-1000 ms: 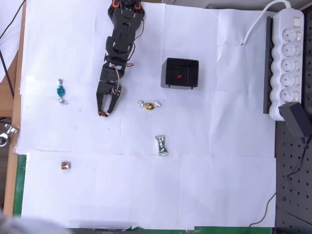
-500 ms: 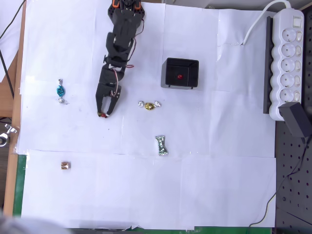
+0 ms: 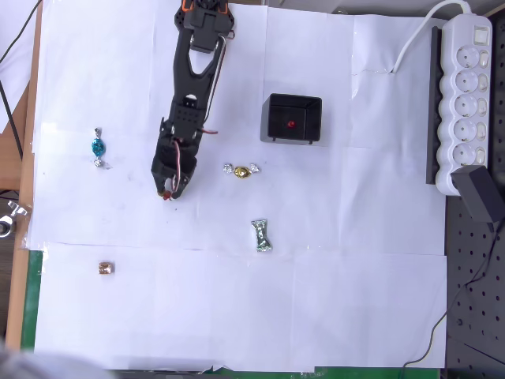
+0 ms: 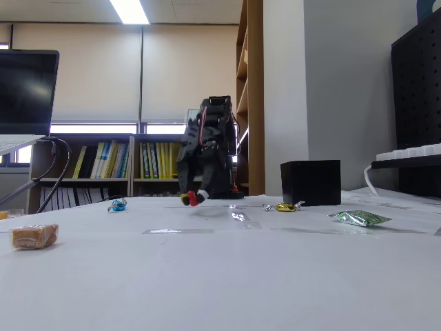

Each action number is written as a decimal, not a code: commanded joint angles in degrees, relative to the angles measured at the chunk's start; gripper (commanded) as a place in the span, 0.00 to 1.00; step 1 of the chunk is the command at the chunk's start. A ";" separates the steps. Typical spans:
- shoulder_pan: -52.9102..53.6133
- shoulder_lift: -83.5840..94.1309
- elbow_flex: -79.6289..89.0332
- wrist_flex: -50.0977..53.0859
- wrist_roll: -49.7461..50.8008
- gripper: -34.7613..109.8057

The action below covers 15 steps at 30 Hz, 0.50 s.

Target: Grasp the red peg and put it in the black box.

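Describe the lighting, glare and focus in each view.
Overhead view: even, bright light on the white paper, soft shadows, the black box interior dark around a red dot. Fixed view: backlit by windows and a ceiling lamp, so the arm is a silhouette; the near table looks soft.

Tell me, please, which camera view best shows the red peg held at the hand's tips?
The fixed view: it shows the red peg side-on in the hand, clear of the table. The overhead view shows a red speck at the hand, mostly hidden.
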 commanded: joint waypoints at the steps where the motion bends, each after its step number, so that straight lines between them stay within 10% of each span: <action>1: 0.18 -4.57 14.24 13.89 1.85 0.24; 15: -7.29 -5.27 37.53 47.37 11.34 0.24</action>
